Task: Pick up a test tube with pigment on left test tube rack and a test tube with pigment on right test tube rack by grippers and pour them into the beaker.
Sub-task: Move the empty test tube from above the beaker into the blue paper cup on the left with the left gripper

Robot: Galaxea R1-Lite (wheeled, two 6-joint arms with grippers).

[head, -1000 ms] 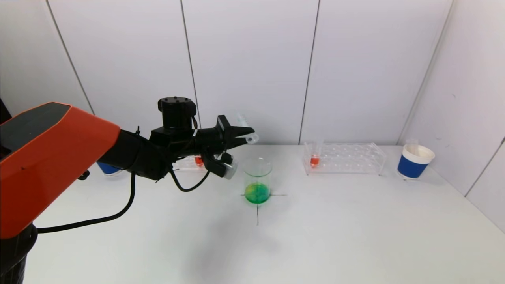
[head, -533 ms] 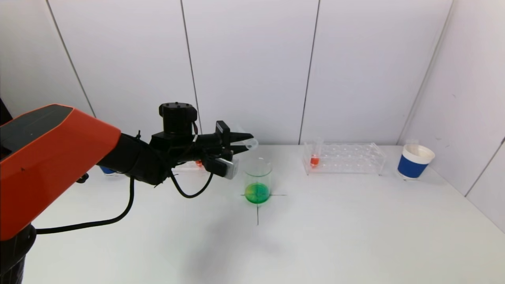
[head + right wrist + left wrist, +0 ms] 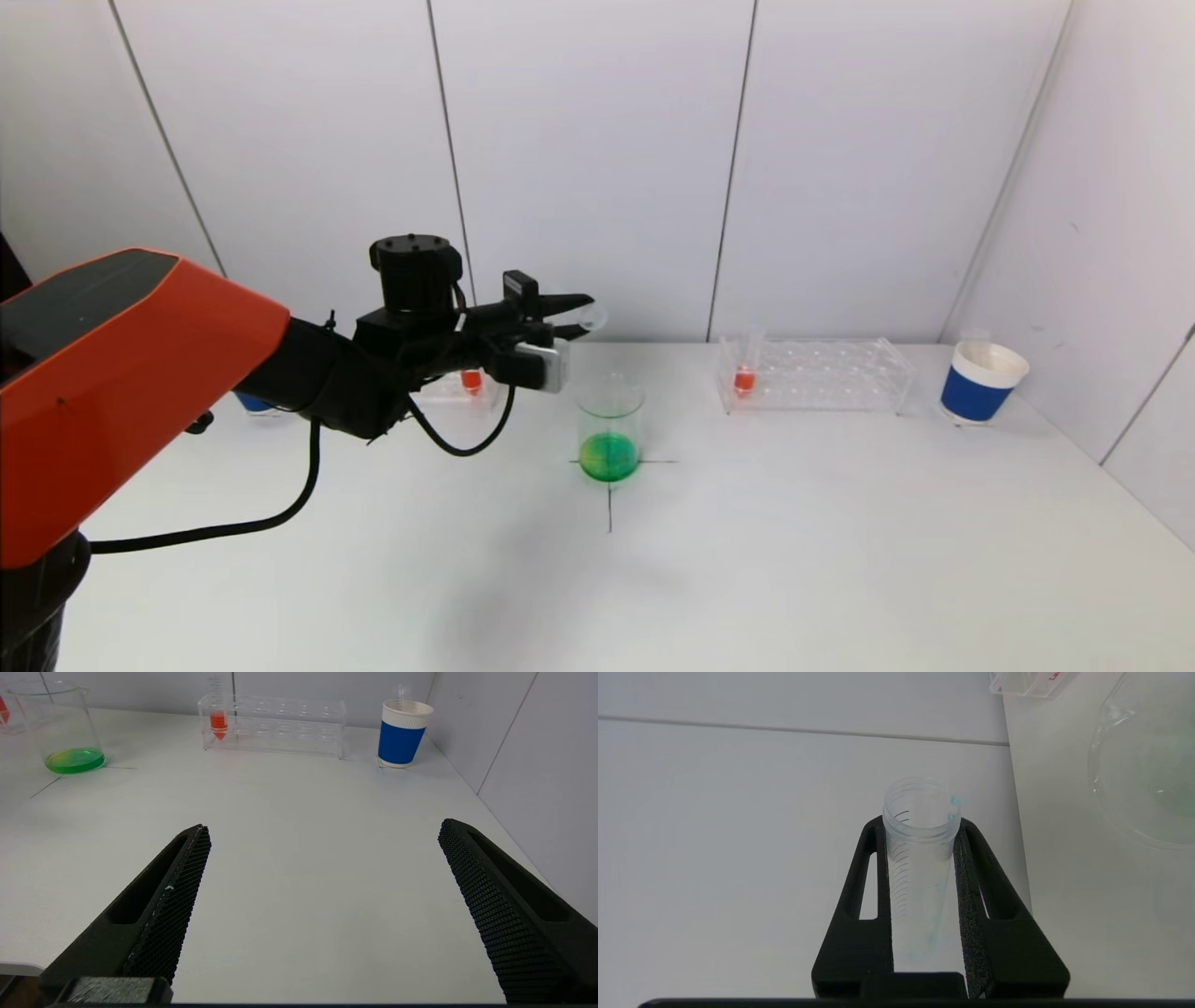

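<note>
My left gripper (image 3: 571,315) is shut on a clear test tube (image 3: 590,315) and holds it nearly level, above and just left of the beaker (image 3: 610,425). In the left wrist view the tube (image 3: 920,858) sits between the fingers (image 3: 971,891) and holds only faint blue droplets. The beaker holds green liquid. A tube with red pigment (image 3: 471,380) stands in the left rack behind my arm. Another tube with red pigment (image 3: 745,378) stands in the right rack (image 3: 817,375). My right gripper (image 3: 322,830) is open and empty, well above the near right of the table.
A blue and white paper cup (image 3: 982,383) stands at the far right beside the right rack. Another blue cup (image 3: 252,399) sits far left, partly hidden by my arm. Black cross lines (image 3: 610,504) mark the table under the beaker. Walls close the back and right.
My left gripper has turned the tube from tilted mouth-down over the beaker towards level and stayed roughly in place. The green liquid has settled.
</note>
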